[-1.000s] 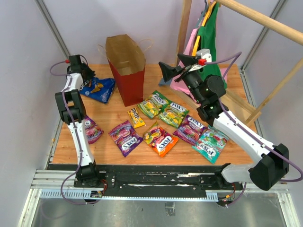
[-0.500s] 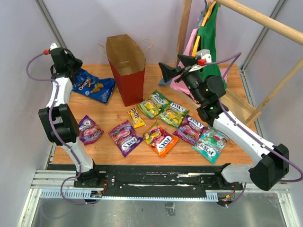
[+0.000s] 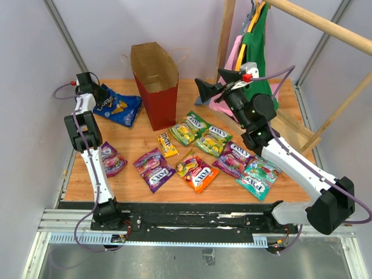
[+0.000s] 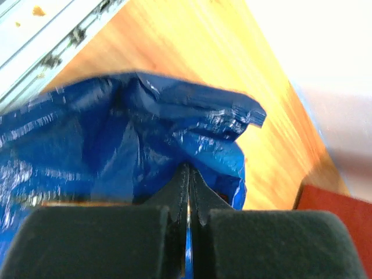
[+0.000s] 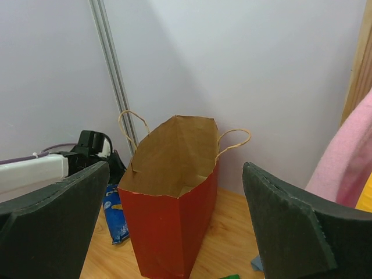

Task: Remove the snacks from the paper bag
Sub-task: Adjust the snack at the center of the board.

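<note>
The dark red paper bag [image 3: 156, 87] stands upright and open at the back of the table, brown inside [image 5: 174, 157]. Left of it lies a blue snack packet [image 3: 119, 107]; my left gripper [image 3: 90, 88] is shut on its edge, with blue film pinched between the closed jaws [image 4: 189, 177]. Several snacks lie in front of the bag: purple [image 3: 154, 168], orange [image 3: 197, 173], green [image 3: 189, 128], yellow [image 3: 167, 144], teal [image 3: 257, 177]. My right gripper [image 3: 216, 82] hovers open to the right of the bag, facing it, holding nothing [image 5: 174, 168].
Pink and green garments [image 3: 253, 35] hang on a wooden rack [image 3: 314, 20] at the back right, close behind the right wrist. A pale wooden frame [image 3: 290, 131] lies at the table's right edge. A wall post [image 3: 64, 29] stands behind the left arm.
The left arm swung up toward the back-left corner, then came back down beside the blue packet, which shifted slightly left. The right arm has not moved.
</note>
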